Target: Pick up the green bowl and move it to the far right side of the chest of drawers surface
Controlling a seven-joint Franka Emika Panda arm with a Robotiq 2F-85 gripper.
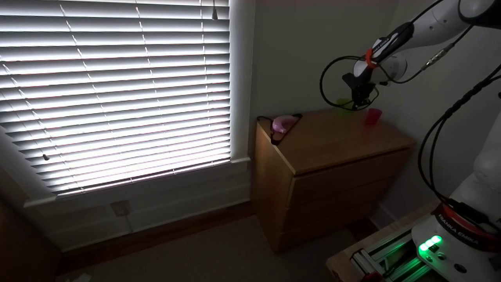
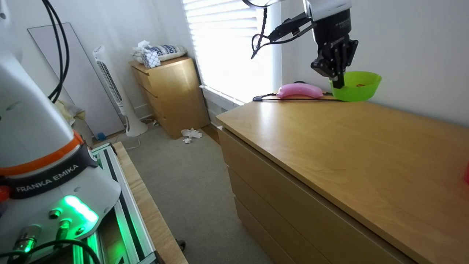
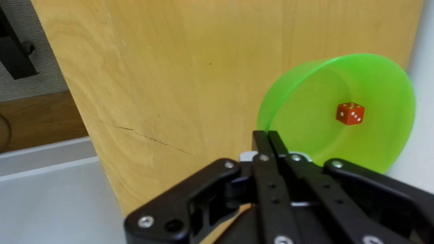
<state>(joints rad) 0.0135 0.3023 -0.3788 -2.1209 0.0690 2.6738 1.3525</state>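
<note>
Nearest in the wrist view, the claw is drawn almost fully together, the rim of the green bowl pinched between its tips. From there the bowl spreads towards two or three o'clock, a red die lying inside it. The bowl is at the back of the table, close to the wall; whether its base touches down is hard to tell. Farther off, in an exterior view, a red-pink cup stands at four o'clock from the bowl and a curved pink object lies between eight and nine.

The pick-up looks to be the step in hand: bowl gripped, carry not yet done. The next move calls for a lift with the bowl kept level, as a one-sided pinch could let it tip; then a carry towards four o'clock, clear of the cup, to the table's right end.
</note>
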